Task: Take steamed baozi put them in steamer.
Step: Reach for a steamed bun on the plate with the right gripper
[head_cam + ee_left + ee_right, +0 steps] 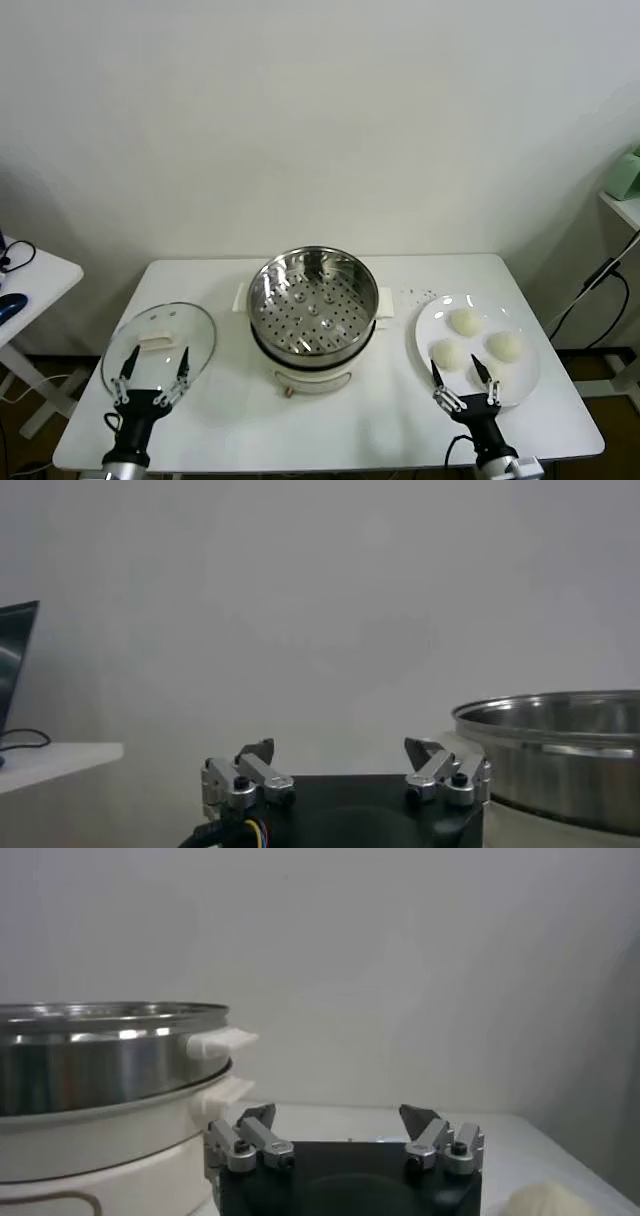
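The steamer (pixel 313 300), a shiny steel basket with a perforated bottom on a white pot base, stands mid-table with nothing in it. Four cream-white baozi (pixel 465 321) (pixel 505 345) (pixel 447 354) lie on a white plate (pixel 430 322) to its right. My right gripper (pixel 462 372) hovers open at the plate's near edge, just in front of the buns, holding nothing. In the right wrist view, the right gripper (pixel 338 1114) has the steamer (pixel 100 1053) off to one side and one baozi (pixel 548 1200) at the corner. My left gripper (pixel 152 363) hangs open near the front left, empty (pixel 342 748).
A round glass lid (pixel 150 325) lies flat at the table's left, under the left gripper. The white table (pixel 330 420) ends close behind both grippers. A side table (pixel 40 275) with a cable stands far left, and a shelf (pixel 622 205) with a hanging cable far right.
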You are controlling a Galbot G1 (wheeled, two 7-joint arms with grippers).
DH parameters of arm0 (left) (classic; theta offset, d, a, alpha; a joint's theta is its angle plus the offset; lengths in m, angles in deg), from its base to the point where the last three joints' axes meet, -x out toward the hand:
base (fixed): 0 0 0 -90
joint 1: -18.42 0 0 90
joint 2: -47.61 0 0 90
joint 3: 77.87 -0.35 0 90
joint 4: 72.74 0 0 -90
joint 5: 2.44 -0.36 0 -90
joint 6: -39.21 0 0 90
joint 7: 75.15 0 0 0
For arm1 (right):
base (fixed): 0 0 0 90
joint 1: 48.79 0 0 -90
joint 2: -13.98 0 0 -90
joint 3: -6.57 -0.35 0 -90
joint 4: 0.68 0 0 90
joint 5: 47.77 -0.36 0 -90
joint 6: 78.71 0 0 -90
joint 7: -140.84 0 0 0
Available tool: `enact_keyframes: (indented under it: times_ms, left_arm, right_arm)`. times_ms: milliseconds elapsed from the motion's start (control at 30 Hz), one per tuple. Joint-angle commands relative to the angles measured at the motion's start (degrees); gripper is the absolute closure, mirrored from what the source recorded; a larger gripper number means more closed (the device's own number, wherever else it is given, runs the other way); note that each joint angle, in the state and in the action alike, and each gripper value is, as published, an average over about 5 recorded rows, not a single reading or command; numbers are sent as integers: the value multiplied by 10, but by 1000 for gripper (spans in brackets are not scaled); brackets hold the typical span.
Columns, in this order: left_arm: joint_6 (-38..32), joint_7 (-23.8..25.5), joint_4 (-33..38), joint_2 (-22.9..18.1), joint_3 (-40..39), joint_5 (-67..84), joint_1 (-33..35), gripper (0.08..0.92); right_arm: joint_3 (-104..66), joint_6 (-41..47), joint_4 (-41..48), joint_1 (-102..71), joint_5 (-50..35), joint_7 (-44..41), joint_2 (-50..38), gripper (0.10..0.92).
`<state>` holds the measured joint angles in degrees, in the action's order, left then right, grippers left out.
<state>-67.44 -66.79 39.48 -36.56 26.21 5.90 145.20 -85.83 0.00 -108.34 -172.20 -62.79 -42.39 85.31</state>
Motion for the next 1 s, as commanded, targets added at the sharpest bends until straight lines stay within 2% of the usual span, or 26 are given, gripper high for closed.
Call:
enact_keyframes:
  times_ms: [33, 133, 267, 467, 567, 733, 900, 1000]
  left_arm:
    - [-2, -28, 4, 11, -19, -33, -1, 177]
    - [3, -31, 7, 14, -21, -34, -5, 177]
    - [5, -32, 7, 20, -23, -37, -4, 177]
    - [2, -35, 4, 19, -24, -38, -3, 177]
    - [4, -36, 6, 16, -27, -39, -1, 177]
    - [13, -38, 10, 11, -32, -42, -5, 177]
    - [25, -40, 12, 11, -32, -42, -12, 177]
    - [31, -42, 12, 13, -29, -41, -16, 177]
  right_arm:
    - [-43, 83, 7, 98, 16, -39, -109, 203]
    - [-41, 127, 21, 147, -16, -68, -177, 203]
    - [-19, 155, 73, 204, -37, -160, -297, 203]
    - [59, 135, 194, 322, -19, -404, -448, 203]
    - [175, 119, 261, 442, 12, -491, -502, 203]
    - [426, 100, 350, 708, 69, -590, -525, 203]
    - [587, 89, 408, 884, 145, -698, -490, 203]
    - [685, 71, 439, 978, 189, -732, -455, 203]
